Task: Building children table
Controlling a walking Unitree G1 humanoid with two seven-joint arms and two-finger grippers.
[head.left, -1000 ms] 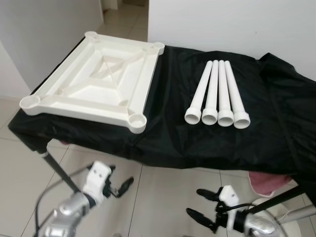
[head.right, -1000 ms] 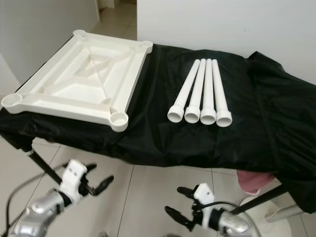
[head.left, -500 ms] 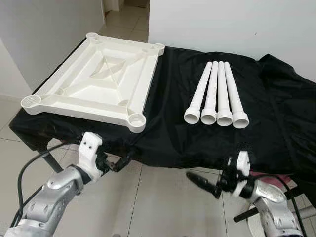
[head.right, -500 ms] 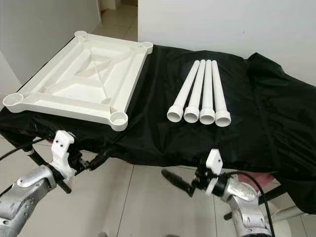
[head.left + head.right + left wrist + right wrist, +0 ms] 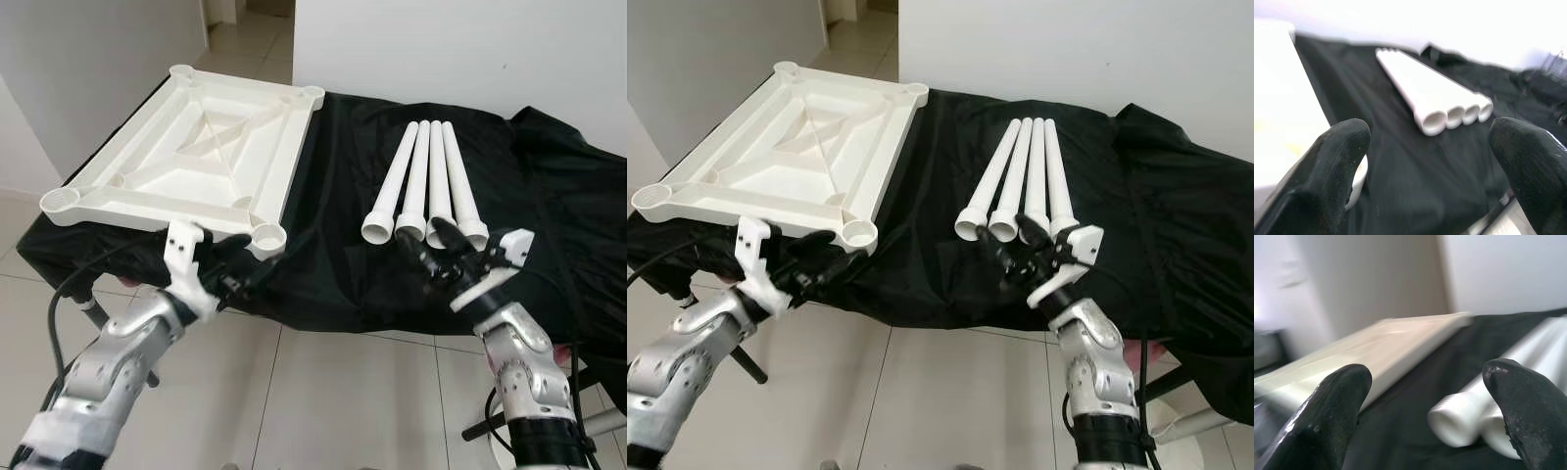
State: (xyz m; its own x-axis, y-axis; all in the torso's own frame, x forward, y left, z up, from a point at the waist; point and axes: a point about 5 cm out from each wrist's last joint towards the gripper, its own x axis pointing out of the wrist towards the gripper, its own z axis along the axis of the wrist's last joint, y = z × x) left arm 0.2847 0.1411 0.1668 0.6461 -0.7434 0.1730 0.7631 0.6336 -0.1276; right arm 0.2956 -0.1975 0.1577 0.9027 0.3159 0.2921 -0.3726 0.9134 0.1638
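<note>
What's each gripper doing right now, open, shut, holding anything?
Left gripper: open, holding nothing, near the tabletop corner.
Right gripper: open, holding nothing, at the near ends of the legs.

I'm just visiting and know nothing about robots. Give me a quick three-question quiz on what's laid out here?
1. How many white plastic leg tubes lie on the black cloth?
2. True or false: the white square tabletop lies underside up, with no leg fitted.
3. Which gripper is at the tubes' near ends: A left gripper, B right gripper?

Key: 1. four; 2. true; 3. B
</note>
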